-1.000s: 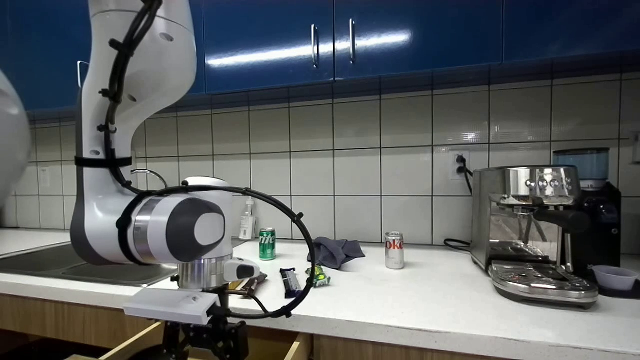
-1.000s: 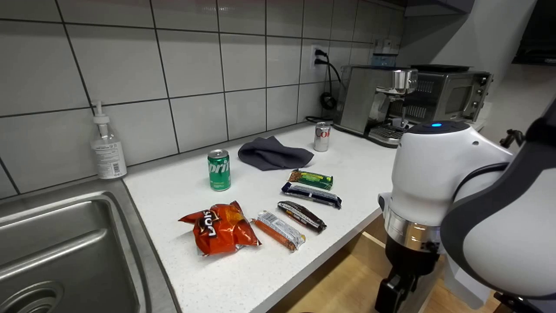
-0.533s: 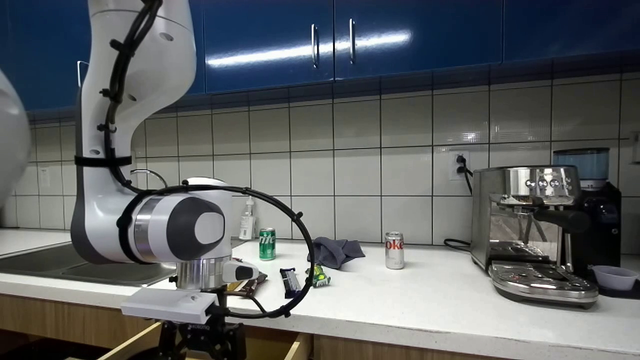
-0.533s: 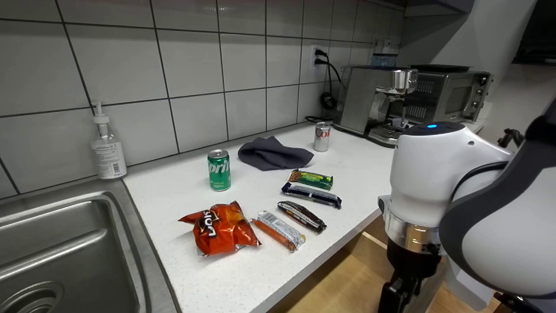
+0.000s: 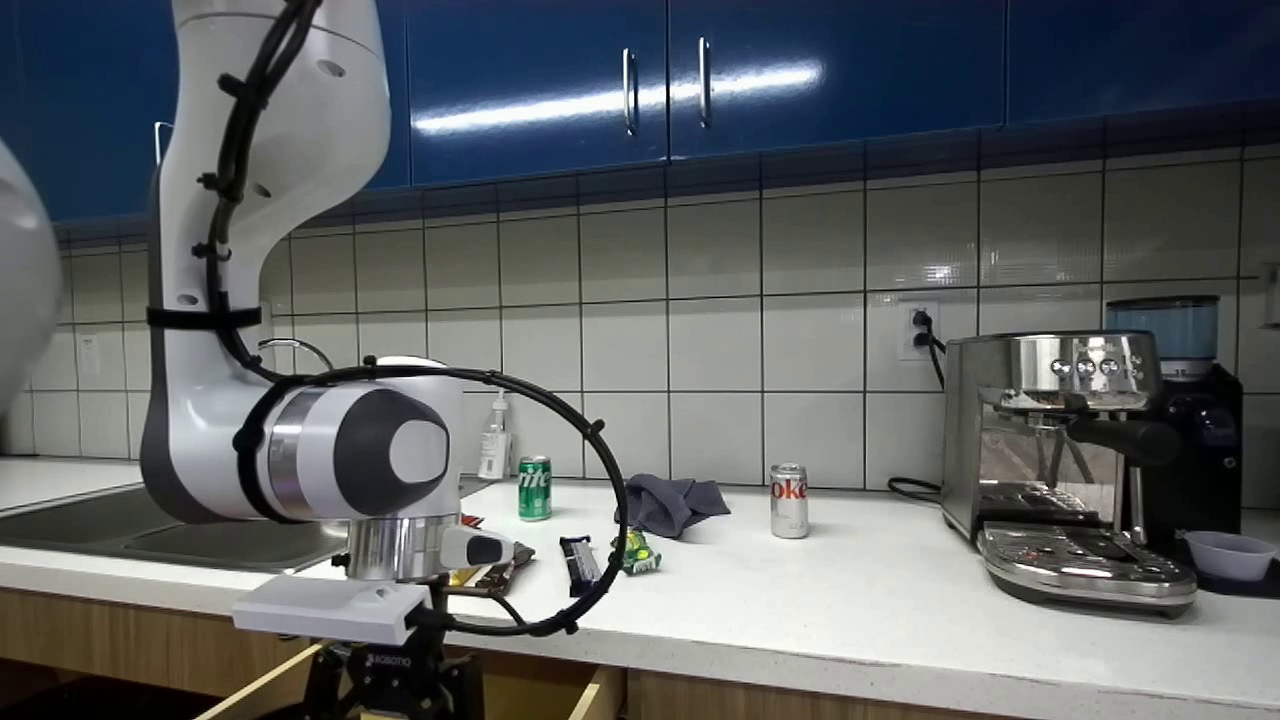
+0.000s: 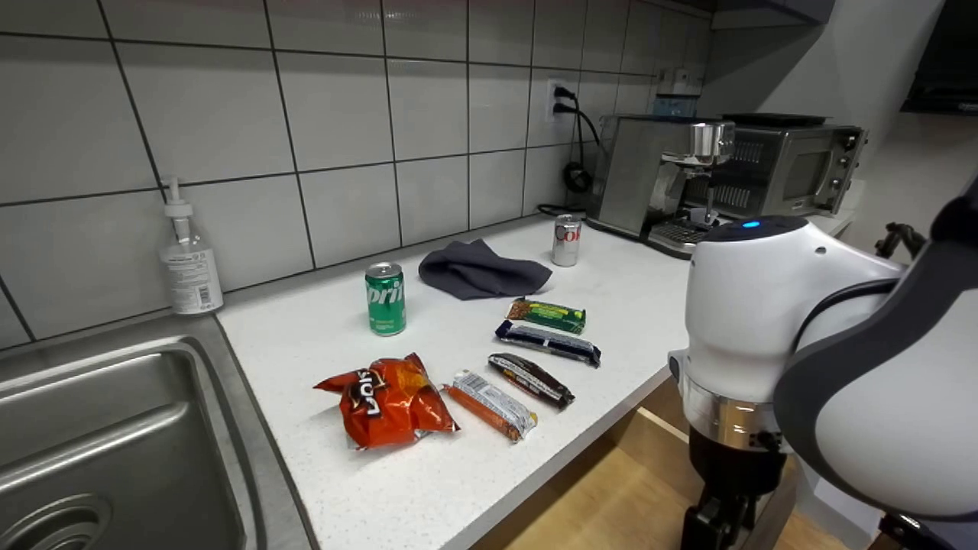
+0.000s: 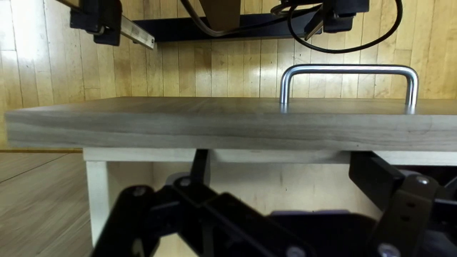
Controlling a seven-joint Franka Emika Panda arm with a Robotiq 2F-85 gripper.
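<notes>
Where a steel sink (image 6: 179,458) fills eight o'clock of an exterior view, a clear pump bottle (image 6: 191,279) stands at nine. Rightward on the speckled white table (image 6: 382,496) come a green Sprite can (image 6: 386,302), a crinkled orange-red foil bag (image 6: 397,405) marked "DOR" at six o'clock from it, a grey cloth (image 6: 481,271), an orange-and-silver bar (image 6: 493,405), a brown bar (image 6: 531,380), a green bar (image 6: 548,315), a navy bar (image 6: 548,344), a silver can (image 6: 566,243) lettered "Coke", and a steel espresso machine (image 6: 634,172) at two o'clock. At five o'clock the pale wooden drawer (image 6: 611,493) stands open. Over or inside it, unclear which, hangs the tool (image 7: 282,167), lettered "ROBOTIQ"; in the wrist view its fingers (image 7: 202,166) are spread wide, near the drawer's grained front with a tubular metal handle (image 7: 348,69) at two o'clock.
</notes>
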